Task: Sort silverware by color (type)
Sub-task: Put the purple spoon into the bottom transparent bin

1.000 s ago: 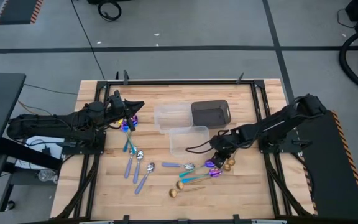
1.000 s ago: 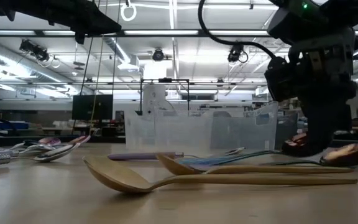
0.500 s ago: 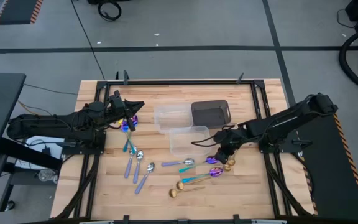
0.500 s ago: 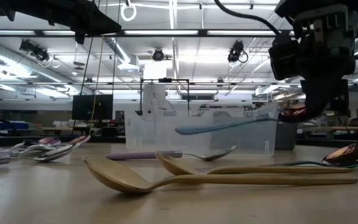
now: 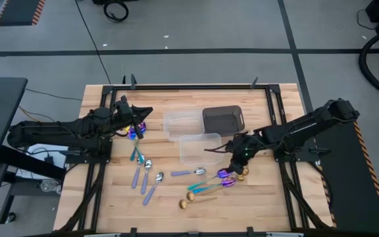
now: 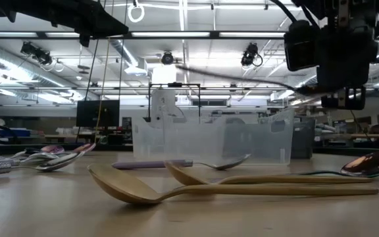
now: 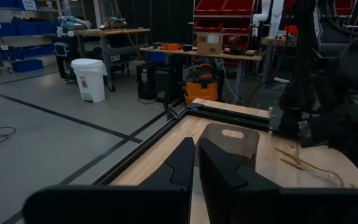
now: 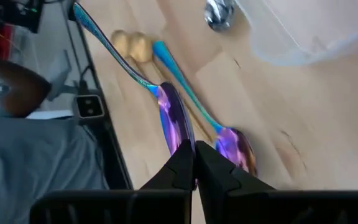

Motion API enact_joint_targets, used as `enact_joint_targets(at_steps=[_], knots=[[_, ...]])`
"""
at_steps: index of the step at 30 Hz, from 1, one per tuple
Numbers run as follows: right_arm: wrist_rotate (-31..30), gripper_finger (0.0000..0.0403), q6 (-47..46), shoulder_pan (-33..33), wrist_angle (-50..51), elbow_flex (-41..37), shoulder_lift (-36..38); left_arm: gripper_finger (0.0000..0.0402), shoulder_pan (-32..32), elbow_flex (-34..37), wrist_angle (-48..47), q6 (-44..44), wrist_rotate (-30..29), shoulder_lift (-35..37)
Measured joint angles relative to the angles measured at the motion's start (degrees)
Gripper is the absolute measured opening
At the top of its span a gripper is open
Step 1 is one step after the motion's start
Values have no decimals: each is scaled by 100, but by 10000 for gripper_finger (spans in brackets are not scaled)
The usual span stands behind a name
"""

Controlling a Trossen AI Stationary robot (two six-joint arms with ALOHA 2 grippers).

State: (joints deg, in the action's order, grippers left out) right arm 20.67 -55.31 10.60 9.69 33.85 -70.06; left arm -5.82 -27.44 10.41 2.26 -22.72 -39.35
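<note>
My right gripper (image 5: 237, 164) hangs over the right part of the table, shut on an iridescent purple spoon (image 8: 169, 115) with a teal handle. That handle shows as a thin line (image 6: 242, 78) in the low view. A second purple spoon (image 8: 234, 146) lies on the wood below, beside gold spoons (image 5: 193, 196). A silver spoon with a blue handle (image 5: 191, 173) lies in front of the clear tubs. More silver and purple spoons (image 5: 143, 172) lie at the left. My left gripper (image 5: 139, 118) waits shut and level above them. My right gripper pinches the purple spoon's bowl (image 8: 178, 138) between its two fingers, slanting down from the table's right side. The spoon is lifted clear of the table. Its teal handle (image 8: 98, 31) reaches away from the fingers toward the table's left, close to level.
Two clear plastic tubs (image 5: 199, 148) (image 5: 181, 123) and a dark rectangular tub (image 5: 224, 120) stand at the middle of the table. A black frame (image 5: 274, 118) runs along the table's edges. A person's sleeve (image 8: 36, 162) shows beyond the table's edge.
My right gripper has risen from the table and tipped, keeping its hold. The purple spoon has come up off the wood with it: its teal handle lay among the other spoons, then hung level, and now stands higher.
</note>
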Motion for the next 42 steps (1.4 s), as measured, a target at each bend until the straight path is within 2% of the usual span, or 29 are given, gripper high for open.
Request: enact_joint_targets(at_steps=[6, 12, 17, 25, 31, 38, 42], knots=[[-336, 17, 48, -130, 311, 316, 70, 30, 0, 2, -4, 7, 0, 0], [-975, 17, 665, -316, 1906, 1175, 74, 30, 0, 2, 2, 3, 0, 0], [-1324, 17, 1354, -644, 2764, 1825, 74, 30, 0, 2, 2, 3, 0, 0], [-1358, 17, 2294, -1277, 3093, 2057, 72, 30, 0, 2, 4, 0, 0, 0], [-1347, 17, 2827, -1625, 3106, 2061, -195, 30, 0, 2, 4, -1, -2, 0], [-1321, 17, 3161, -1761, 3037, 2080, -750, 30, 0, 2, 10, 2, -1, 0], [-1374, 17, 3436, -1760, 3370, 2444, -1062, 30, -1, 2, 9, 0, -1, 0]])
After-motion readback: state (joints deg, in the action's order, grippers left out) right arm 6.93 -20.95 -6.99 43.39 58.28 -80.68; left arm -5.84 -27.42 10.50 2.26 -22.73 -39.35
